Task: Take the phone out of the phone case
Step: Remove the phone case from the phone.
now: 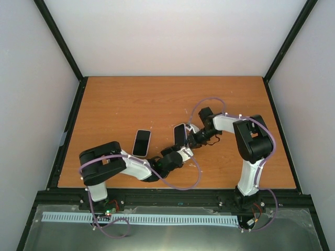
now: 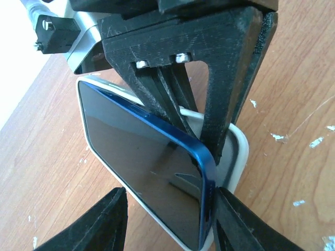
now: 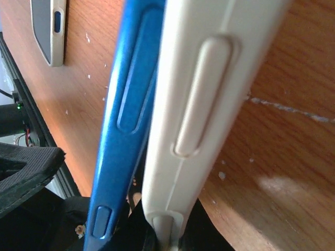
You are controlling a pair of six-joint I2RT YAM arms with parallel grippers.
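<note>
A blue phone (image 2: 136, 151) with a dark screen is tilted up along one long side out of its white case (image 2: 238, 151), at the table's middle (image 1: 180, 134). My right gripper (image 1: 190, 137) reaches in from the right. One finger (image 2: 225, 104) is wedged between phone and case wall, and the gripper (image 3: 167, 235) is shut on that case edge (image 3: 209, 78), with the phone's blue side (image 3: 125, 104) standing apart. My left gripper (image 2: 167, 225) is open and straddles the phone's near end. Its right finger (image 2: 235, 225) touches the blue edge, and its left finger (image 2: 99, 225) stands just off the case.
A second phone (image 1: 141, 142) with a light rim lies flat to the left of the grippers, also in the right wrist view (image 3: 49, 31). The wooden table top (image 1: 131, 99) stretches behind. A black frame (image 1: 68, 130) borders the table.
</note>
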